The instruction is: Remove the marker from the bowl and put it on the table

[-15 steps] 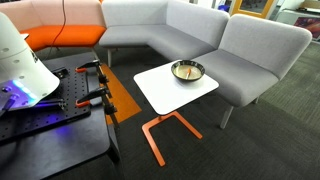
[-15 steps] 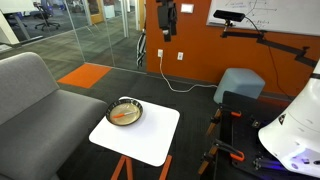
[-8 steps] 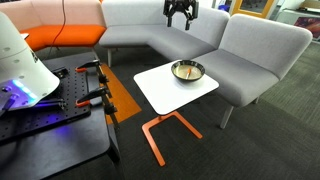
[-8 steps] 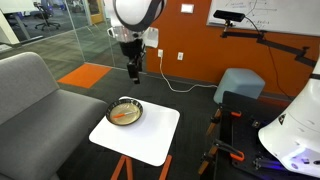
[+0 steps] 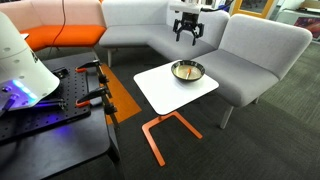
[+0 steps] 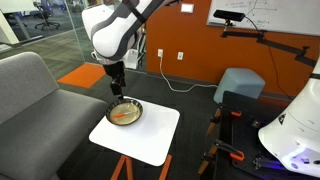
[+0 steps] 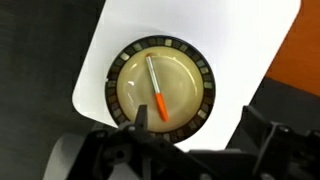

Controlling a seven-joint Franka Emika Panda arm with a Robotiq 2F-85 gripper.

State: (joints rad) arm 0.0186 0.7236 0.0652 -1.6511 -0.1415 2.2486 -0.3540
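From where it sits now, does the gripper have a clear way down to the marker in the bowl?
Probably yes. The gripper hangs open above the bowl, and the marker lies uncovered across the bowl's pale inside with nothing over it. The rim looks low, so it should hardly hinder a straight descent.

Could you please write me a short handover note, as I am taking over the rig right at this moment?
Gripper: open and empty, hanging above the bowl, touching nothing.
Marker: lying flat inside the bowl, roughly across its middle, orange end nearest the gripper in the wrist view.
The bowl stands on the white table, close to one edge.
Done: approach only; the marker is not yet grasped.
Left: lower into the bowl, close on the marker, lift it out, and lay it on a bare part of the table.
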